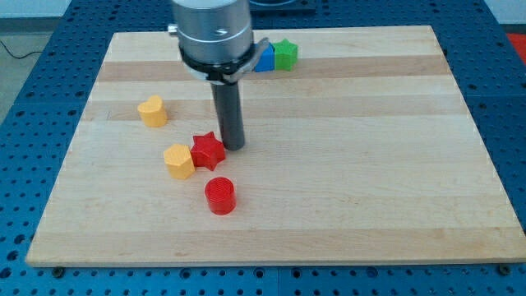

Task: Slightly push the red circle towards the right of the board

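On the worktop (345,205), going from the view's left: a yellow heart (152,111) sits well apart from the rest. Near centre, a yellow block (178,160) touches a red star (209,150). The red circle (220,196) stands just below the star, towards the view's bottom, apart from both. My tip (233,146) rests just beside the star's right edge, above the circle and not touching it. At the view's top, a blue block (265,59) and a green block (285,55) sit side by side. There are no jaws, only a rod.

Judged step: approach, push not yet begun. The next move calls for placing the tip on the circle's left side, clear of the star, then a short rightward stroke.
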Robot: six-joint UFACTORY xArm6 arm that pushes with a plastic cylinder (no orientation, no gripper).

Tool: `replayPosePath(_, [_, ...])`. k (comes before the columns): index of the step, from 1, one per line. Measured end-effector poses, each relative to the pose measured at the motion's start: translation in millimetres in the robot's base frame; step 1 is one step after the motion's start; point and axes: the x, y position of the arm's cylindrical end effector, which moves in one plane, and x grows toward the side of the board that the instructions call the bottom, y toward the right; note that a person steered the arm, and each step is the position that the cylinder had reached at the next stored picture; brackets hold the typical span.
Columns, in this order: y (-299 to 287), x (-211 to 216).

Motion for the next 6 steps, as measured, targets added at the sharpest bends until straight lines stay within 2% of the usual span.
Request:
replayPosePath(1, [62,1])
replayPosePath(2, [122,30])
replayPosePath(3, [134,92])
replayPosePath(4, [84,137])
replayPosePath(6, [-102,132])
